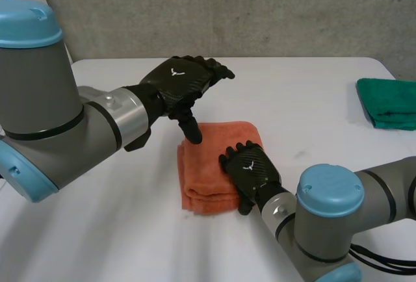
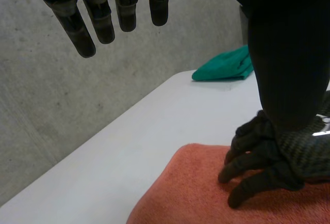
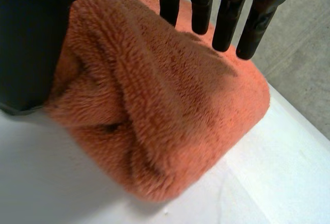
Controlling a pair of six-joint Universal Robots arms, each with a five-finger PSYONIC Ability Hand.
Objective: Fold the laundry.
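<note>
Nearest, the right hand (image 1: 251, 171) lies released on the folded orange towel (image 1: 203, 175), fingers relaxed across its top and thumb beside its layered edge; its palm hides the cloth beneath. Just beyond its fingertips the left hand (image 1: 182, 82) hovers above the towel's far edge, fingers straight, grasping nothing. Farther off on the tabletop (image 1: 292, 93), well apart from both hands, a green cloth (image 1: 390, 103) is cut off at the edge.

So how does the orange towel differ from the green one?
The orange towel lies in the middle of the table; the green towel sits near its right edge. The right hand rests on the orange towel; nothing touches the green towel. Both are folded.
</note>
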